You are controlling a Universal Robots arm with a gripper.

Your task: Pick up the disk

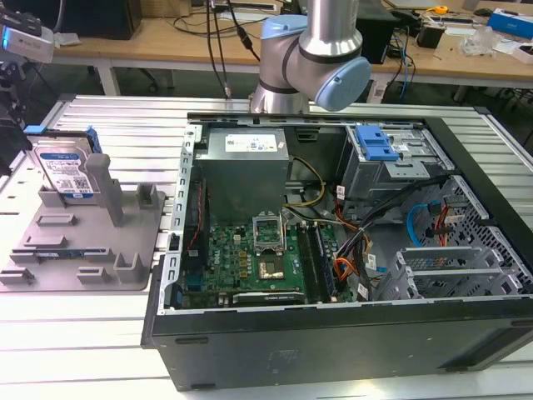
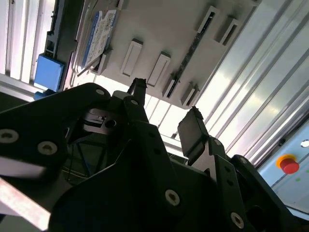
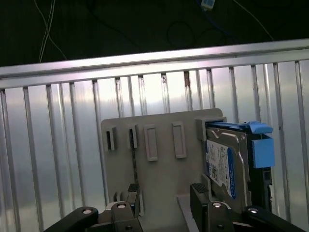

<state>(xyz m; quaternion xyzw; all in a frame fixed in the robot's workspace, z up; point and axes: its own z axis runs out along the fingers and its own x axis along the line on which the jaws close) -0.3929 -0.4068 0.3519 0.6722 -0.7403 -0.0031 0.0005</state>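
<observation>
The disk (image 1: 67, 171) is a silver-grey drive with a white-and-blue label and blue rails. It stands on edge in a slot of the grey fixture (image 1: 83, 242), at the exterior view's left. Both wrist views look down on it: the disk (image 3: 224, 166) at one end of the fixture (image 3: 159, 159), and the disk (image 2: 99, 36) standing upright in its slot. My gripper (image 3: 165, 195) hangs above the fixture, open, with nothing between its black fingers (image 2: 193, 130). It sits beside the disk, clear of it. The gripper (image 2: 166, 108) touches nothing.
An open computer case (image 1: 333, 233) with motherboard, cables and a blue-tabbed drive cage (image 1: 375, 146) fills the middle and right. The arm's base (image 1: 312, 50) rises behind it. The slatted metal table (image 3: 48, 145) runs under everything. A red button (image 2: 288, 164) sits on a light-blue panel beyond the table's edge.
</observation>
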